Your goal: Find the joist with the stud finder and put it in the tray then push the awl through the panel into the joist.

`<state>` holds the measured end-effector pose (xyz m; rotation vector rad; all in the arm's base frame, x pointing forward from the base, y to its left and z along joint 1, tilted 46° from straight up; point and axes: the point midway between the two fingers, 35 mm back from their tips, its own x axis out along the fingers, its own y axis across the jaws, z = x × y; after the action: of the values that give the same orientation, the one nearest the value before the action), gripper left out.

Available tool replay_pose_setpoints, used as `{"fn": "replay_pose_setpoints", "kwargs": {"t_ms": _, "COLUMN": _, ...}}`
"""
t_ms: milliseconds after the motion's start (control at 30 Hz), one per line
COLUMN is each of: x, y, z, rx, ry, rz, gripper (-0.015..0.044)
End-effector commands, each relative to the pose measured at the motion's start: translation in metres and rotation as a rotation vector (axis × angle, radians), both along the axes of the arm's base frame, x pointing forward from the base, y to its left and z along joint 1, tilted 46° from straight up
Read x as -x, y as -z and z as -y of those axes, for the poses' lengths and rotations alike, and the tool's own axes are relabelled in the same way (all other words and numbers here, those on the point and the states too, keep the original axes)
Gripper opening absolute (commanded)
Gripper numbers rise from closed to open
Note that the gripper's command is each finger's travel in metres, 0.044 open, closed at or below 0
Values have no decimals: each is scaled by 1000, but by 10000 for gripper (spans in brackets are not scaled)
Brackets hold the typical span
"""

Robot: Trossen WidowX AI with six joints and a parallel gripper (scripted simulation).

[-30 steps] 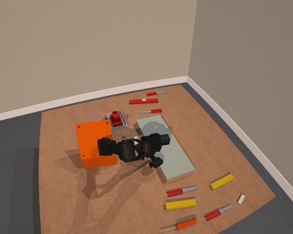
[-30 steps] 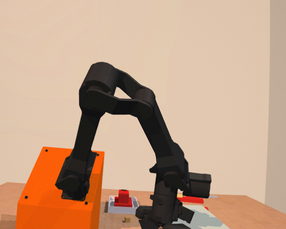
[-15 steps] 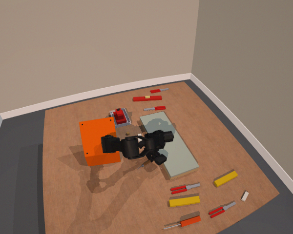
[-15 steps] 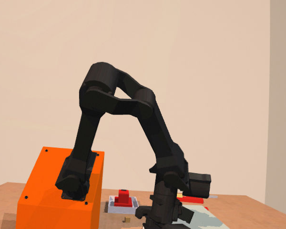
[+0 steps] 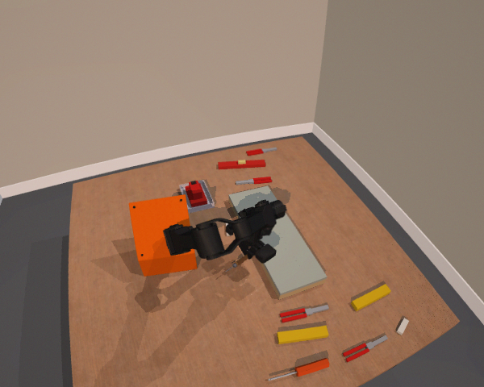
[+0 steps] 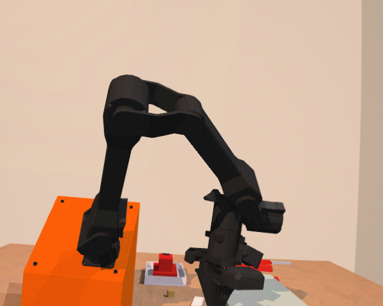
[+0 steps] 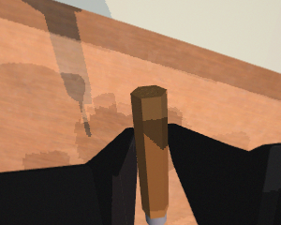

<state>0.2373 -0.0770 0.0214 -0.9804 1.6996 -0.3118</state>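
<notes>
My gripper [image 7: 150, 133] is shut on the wooden handle of the awl [image 5: 242, 260] [image 7: 153, 173]. The awl's shadow lies apart from it in the wrist view, so it is off the table, beside the panel's near long edge. Its metal tip is below the wrist view; in the top view it points toward the lower left. The pale grey-green floor panel [image 5: 298, 258] [image 6: 264, 291] [image 7: 225, 33] lies partly under the arm; the joist is hidden. The red stud finder [image 5: 196, 194] [image 6: 165, 269] stands in the white tray [image 5: 201, 208] [image 6: 165, 281].
The orange base box [image 5: 160, 225] [image 6: 76, 237] stands left of the panel. A small tan block [image 6: 170, 292] and a white block [image 6: 197, 301] lie near the tray. A red level [image 5: 230, 165], red-handled tools, yellow bars [image 5: 302, 334] and an orange screwdriver [image 5: 313, 367] lie around the panel.
</notes>
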Motion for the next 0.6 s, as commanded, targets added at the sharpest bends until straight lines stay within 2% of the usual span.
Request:
{"fn": "replay_pose_setpoints", "kwargs": {"t_ms": 0, "x": -3, "y": -17, "z": -16, "rx": -5, "ry": 3, "rz": 19, "gripper": 0}}
{"fn": "replay_pose_setpoints", "kwargs": {"t_ms": 300, "x": 4, "y": -52, "z": -45, "rx": 9, "ry": 7, "rz": 17, "gripper": 0}}
{"fn": "replay_pose_setpoints", "kwargs": {"t_ms": 433, "x": 4, "y": -43, "z": -44, "rx": -7, "ry": -6, "rz": -13, "gripper": 0}}
{"fn": "replay_pose_setpoints", "kwargs": {"t_ms": 567, "x": 0, "y": -27, "z": -55, "rx": -132, "ry": -40, "rz": -108, "gripper": 0}}
